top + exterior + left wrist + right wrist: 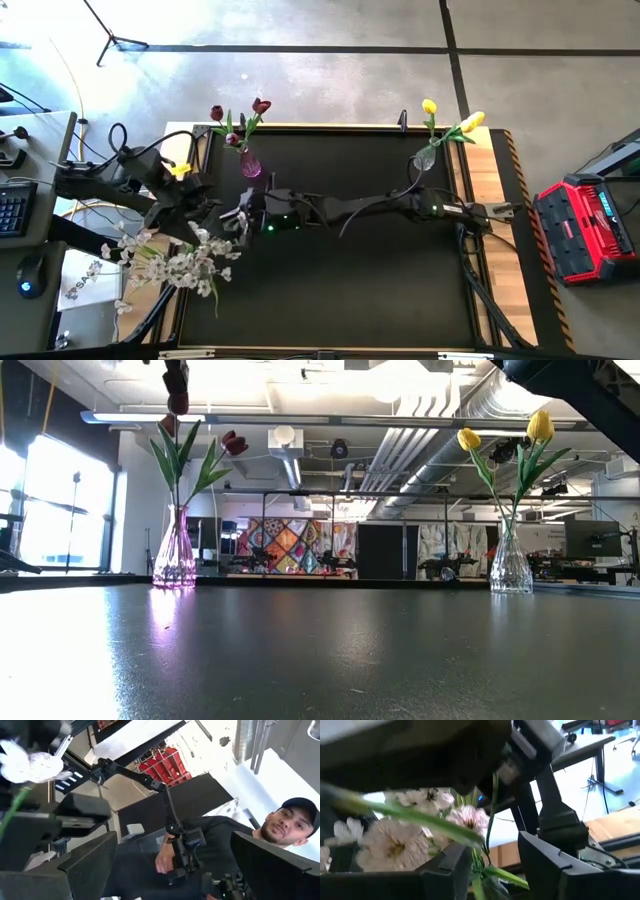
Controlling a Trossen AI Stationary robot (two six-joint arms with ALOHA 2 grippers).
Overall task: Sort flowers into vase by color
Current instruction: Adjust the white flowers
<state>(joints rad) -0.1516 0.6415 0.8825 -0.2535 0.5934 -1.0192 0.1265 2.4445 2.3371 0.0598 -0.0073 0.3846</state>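
Sprays of white flowers (185,262) spread over the table's near left edge, beside my left arm; what bears them is hidden. My right gripper (232,215) reaches level across the table to them. It is open, and their green stems (481,865) stand between its fingers, with the blossoms (395,845) just beyond. My left gripper (200,200) is open and holds nothing; one white blossom (30,762) shows beside it. Three maroon tulips (240,115) stand in a pink vase (175,555), and two yellow tulips (450,118) in a clear vase (512,560). My right gripper has the white flowers' stems (479,870) between its two fingers, coming level from the table's right side. The stems run close to one finger (452,870), and the gap is wider than they are. Whether a finger touches them, I cannot tell.
Both vases stand at the table's far edge, with bare dark tabletop (350,280) in front of them. A red toolbox (585,225) sits on the floor at the right and a desk with a keyboard (15,205) at the left. A person (285,825) shows beyond the table.
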